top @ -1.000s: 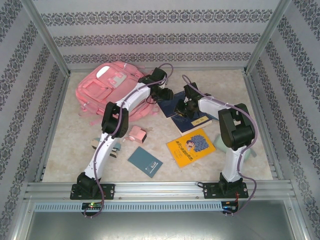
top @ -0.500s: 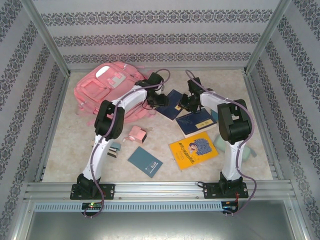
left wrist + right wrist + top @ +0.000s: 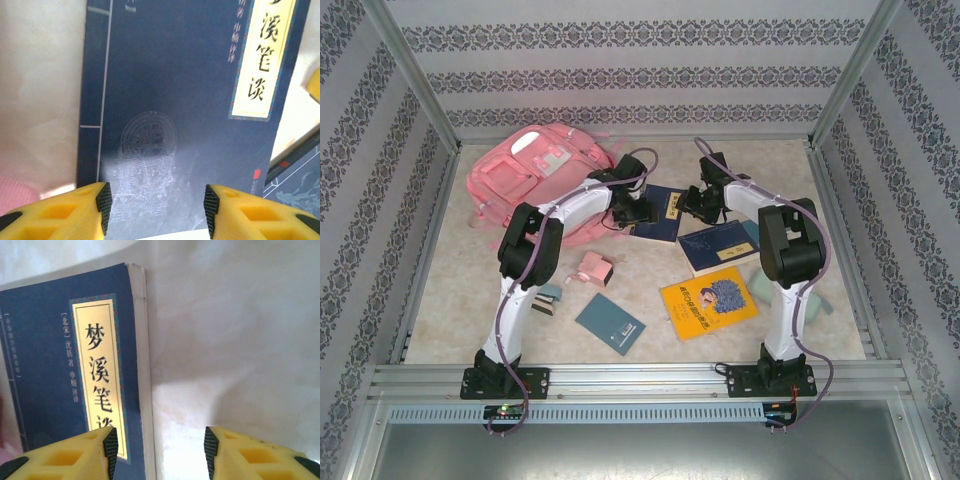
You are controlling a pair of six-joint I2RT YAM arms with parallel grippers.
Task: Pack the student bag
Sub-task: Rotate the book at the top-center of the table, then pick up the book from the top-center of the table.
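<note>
The student bag [image 3: 535,180], a large pink backpack, lies at the back left of the table. Just right of it a dark blue book [image 3: 660,212] with a cream title strip lies flat. My left gripper [image 3: 638,210] hovers over that book's [image 3: 175,100] cover, open [image 3: 156,205], with nothing between its fingers. A pink bit of the bag [image 3: 15,192] shows at the lower left. My right gripper [image 3: 698,205] stands at the book's other side, open [image 3: 157,450], its jaws astride the book's [image 3: 60,365] page edge and the bare table.
A second dark blue book [image 3: 720,247] lies near the right arm, with a yellow book [image 3: 708,302] in front of it. A small pink pouch [image 3: 592,270] and a teal notebook [image 3: 610,323] lie near the middle front. Patterned walls close in the table.
The right gripper has moved back and to the book's right edge and opened from shut. The left arm has drawn a little toward the front of the table.
</note>
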